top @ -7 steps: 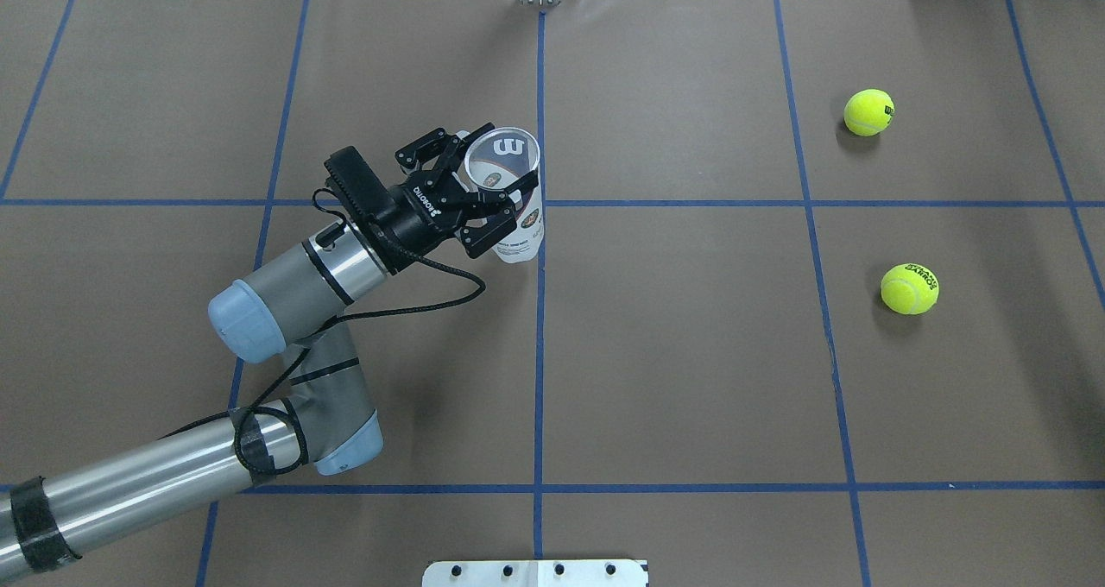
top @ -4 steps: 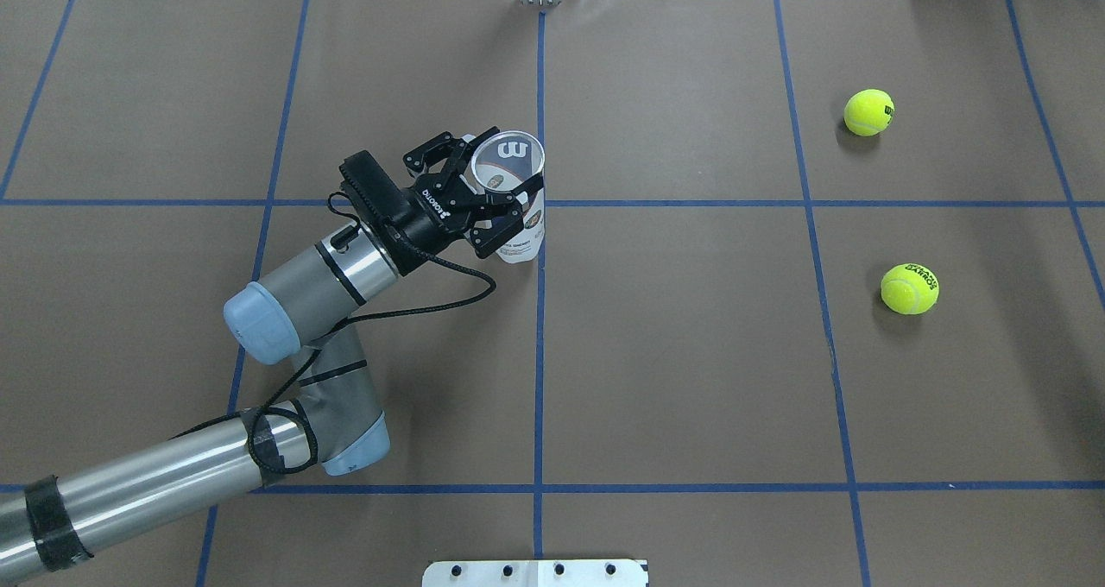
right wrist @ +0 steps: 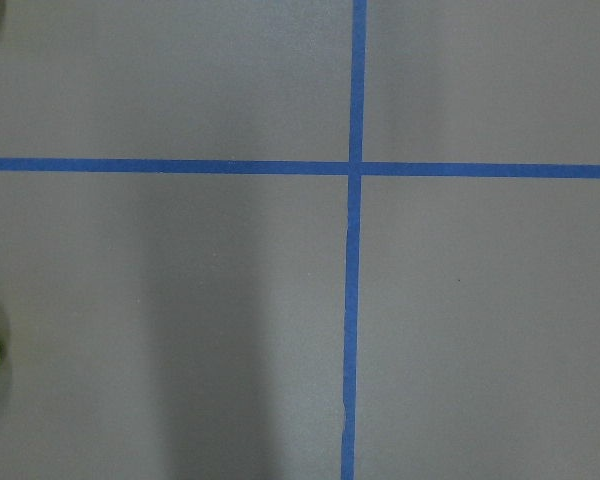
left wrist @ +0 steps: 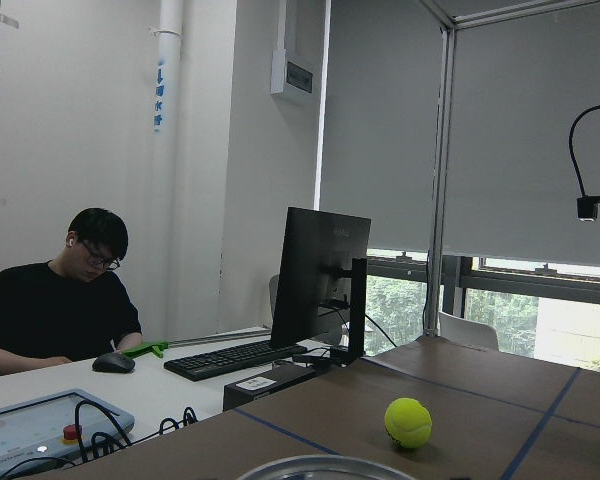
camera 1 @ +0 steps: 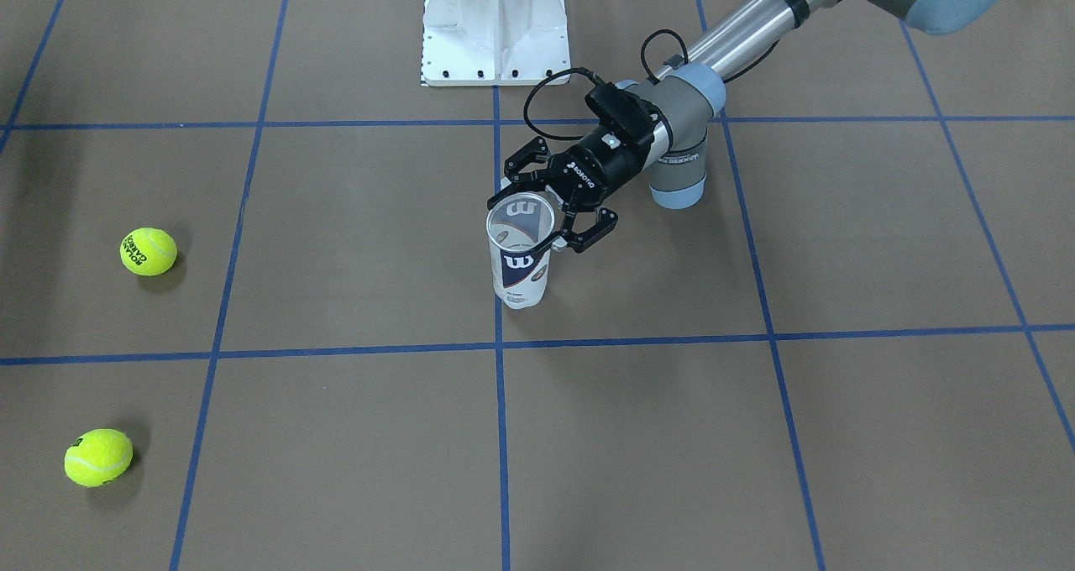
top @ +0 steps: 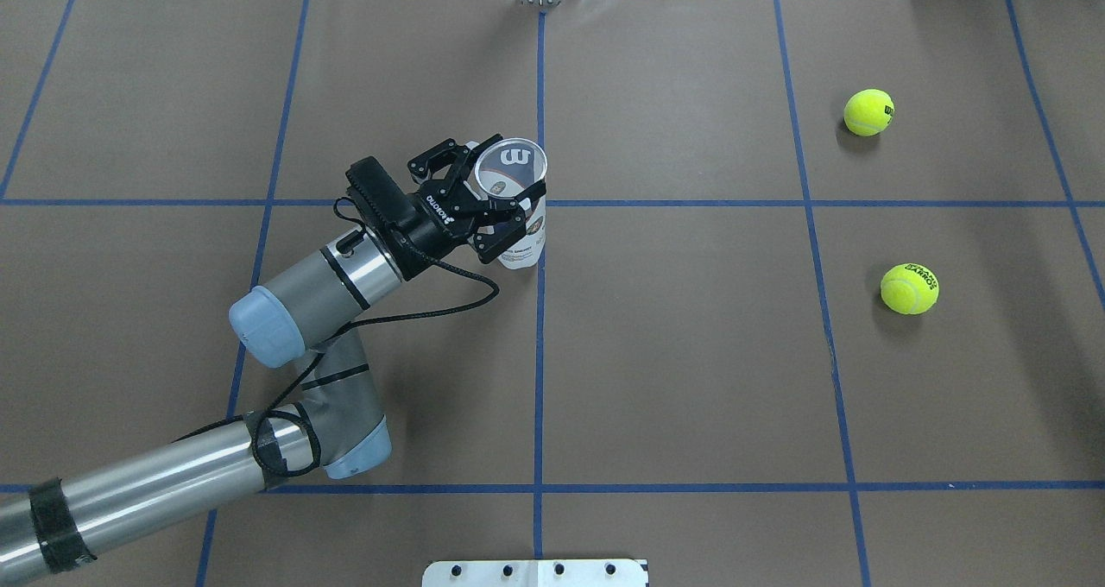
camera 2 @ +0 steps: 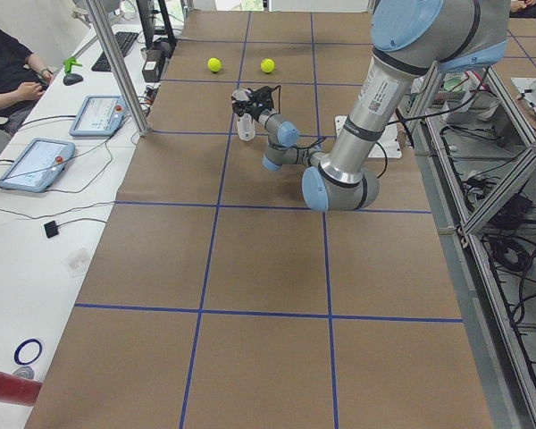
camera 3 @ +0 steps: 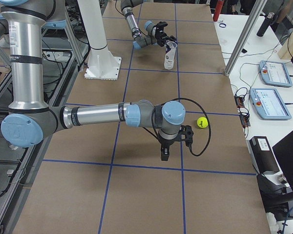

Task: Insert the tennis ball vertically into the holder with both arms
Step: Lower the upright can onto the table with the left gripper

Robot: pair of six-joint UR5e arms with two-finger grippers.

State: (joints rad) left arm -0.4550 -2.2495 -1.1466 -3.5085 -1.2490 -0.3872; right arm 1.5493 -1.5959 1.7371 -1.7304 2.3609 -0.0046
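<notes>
1. The left gripper [camera 1: 542, 214] is clamped on the holder [camera 1: 521, 273] just under its metal rim, with 1 finger on each side. The pads are hidden by the black linkages and the clear wall.
2. The holder stands mouth up, just beside the centre blue line of the table [top: 691, 380] and near a crossing of lines. Whether its base rests on the paper or hangs just above it cannot be told.
3. The left wrist view shows only a thin arc of the holder's rim, cut off by the bottom edge.
4. The far tennis ball [top: 868, 112] and the near tennis ball [top: 909, 288] lie well apart from the holder, on the robot's right half of the table.
5. The right gripper [camera 3: 175, 142] shows only in the right side view, pointing down near 1 ball. It is small and dark there, but I can tell that it is parted.
6. The right wrist view shows paper, a blue cross and a slice of 1 ball cut off at the left edge.
7. The white pedestal base [camera 1: 494, 25] is cut off by the top edge of the front view.
8. A person [left wrist: 60, 310] sits at a desk, partly cut off.
</notes>
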